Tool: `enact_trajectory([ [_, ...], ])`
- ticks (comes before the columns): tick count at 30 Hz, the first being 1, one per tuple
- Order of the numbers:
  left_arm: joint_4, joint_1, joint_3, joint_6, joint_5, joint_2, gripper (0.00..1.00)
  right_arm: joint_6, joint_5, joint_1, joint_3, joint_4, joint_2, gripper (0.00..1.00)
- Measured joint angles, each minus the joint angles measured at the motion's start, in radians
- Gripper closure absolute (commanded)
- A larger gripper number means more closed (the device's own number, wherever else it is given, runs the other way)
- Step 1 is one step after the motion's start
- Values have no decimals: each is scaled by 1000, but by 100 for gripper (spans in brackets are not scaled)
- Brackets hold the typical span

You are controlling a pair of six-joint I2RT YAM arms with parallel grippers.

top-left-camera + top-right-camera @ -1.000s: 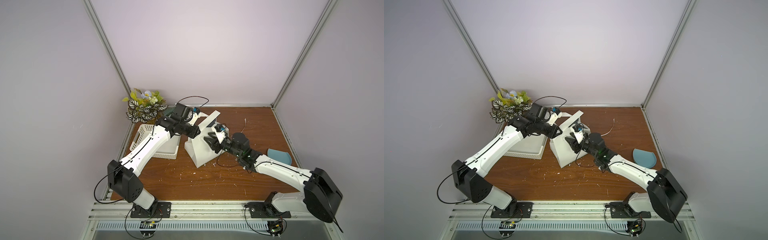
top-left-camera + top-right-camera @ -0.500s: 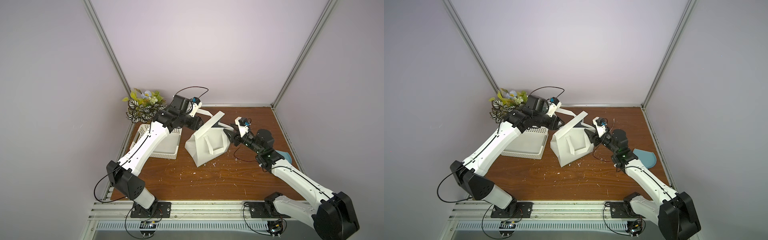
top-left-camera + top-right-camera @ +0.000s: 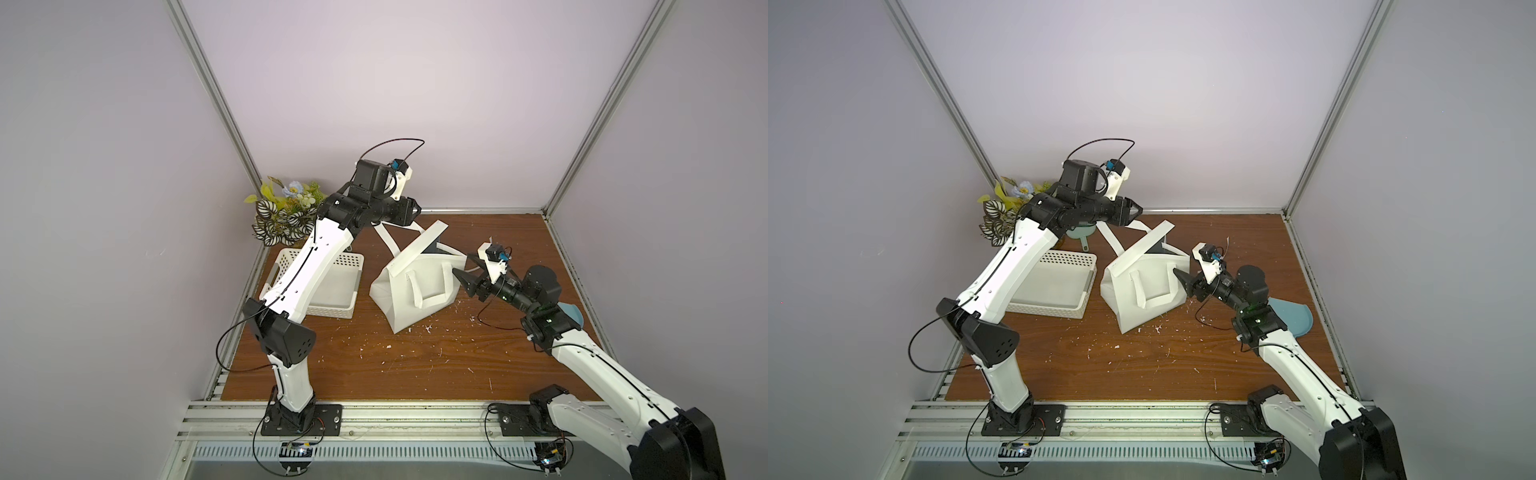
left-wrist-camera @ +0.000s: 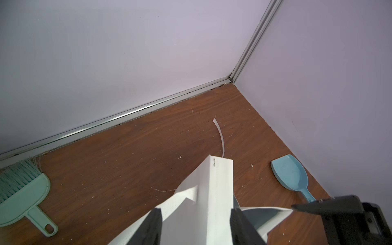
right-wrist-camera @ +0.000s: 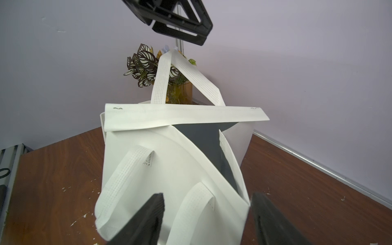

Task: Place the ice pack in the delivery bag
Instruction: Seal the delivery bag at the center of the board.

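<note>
The delivery bag (image 3: 415, 286) (image 3: 1142, 286) stands in the middle of the table, white, with its flap lying across a partly open mouth that shows grey lining (image 5: 203, 140). One handle (image 5: 169, 67) stands up and the other hangs down the near side. My left gripper (image 3: 417, 210) (image 4: 196, 212) hovers open above the raised handle, touching nothing. My right gripper (image 3: 463, 270) (image 5: 207, 199) is open just beside the bag's right side, holding nothing. The ice pack is out of view in every frame.
A white perforated basket (image 3: 328, 286) lies left of the bag, with a potted plant (image 3: 286, 212) in the far left corner. A green hand brush (image 4: 21, 191) lies by the back wall. A blue scoop (image 3: 1291, 320) rests at the right edge. White scraps litter the wood.
Both grippers were down at the bag's mouth. The left has risen up and back, the right has drawn away to the right, and both have opened wider.
</note>
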Motion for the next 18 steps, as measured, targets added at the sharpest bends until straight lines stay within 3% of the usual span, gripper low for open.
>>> enact_trajectory([
  [9,29,-21,94,-54,69,168,44,-25,0,-40,-8,16,64,23],
  [18,37,-50,85,-72,152,265,44,-43,-82,-102,1,70,214,27],
])
